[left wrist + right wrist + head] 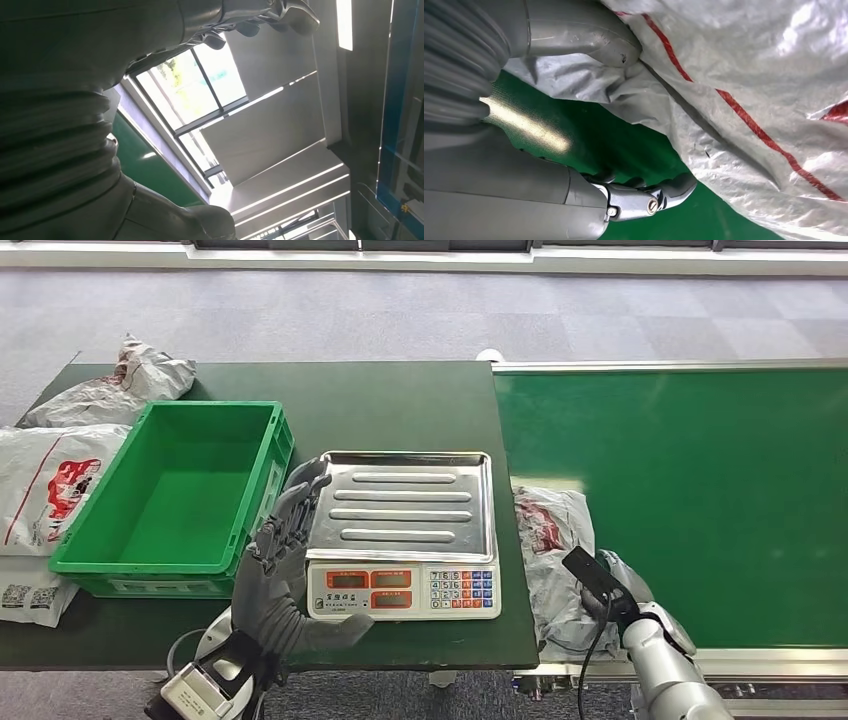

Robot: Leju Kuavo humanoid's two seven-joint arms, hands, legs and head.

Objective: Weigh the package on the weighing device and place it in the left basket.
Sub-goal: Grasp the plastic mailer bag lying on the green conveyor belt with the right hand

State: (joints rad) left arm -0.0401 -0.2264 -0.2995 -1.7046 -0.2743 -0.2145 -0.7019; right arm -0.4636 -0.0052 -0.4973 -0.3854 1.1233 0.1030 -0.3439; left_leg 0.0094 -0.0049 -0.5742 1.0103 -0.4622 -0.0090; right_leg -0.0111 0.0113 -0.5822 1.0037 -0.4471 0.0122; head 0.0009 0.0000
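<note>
The grey package [548,540] with red print lies crumpled on the green conveyor belt [700,490], just right of the scale. My right hand [612,588] is at its near right edge. In the right wrist view the thumb [594,37] touches the package [749,100], while a finger [659,196] lies apart from it over bare green belt. The scale [405,590] has a bare steel tray [405,502]. My left hand [280,565] is raised beside the scale's left front corner, fingers spread and holding nothing. The green basket [262,485] stands left of the scale.
Several other grey and white packages [60,480] lie on the dark table left of the basket, one at the back left [120,385]. The table's front edge runs just ahead of my arms. The left wrist view looks up at windows and ceiling.
</note>
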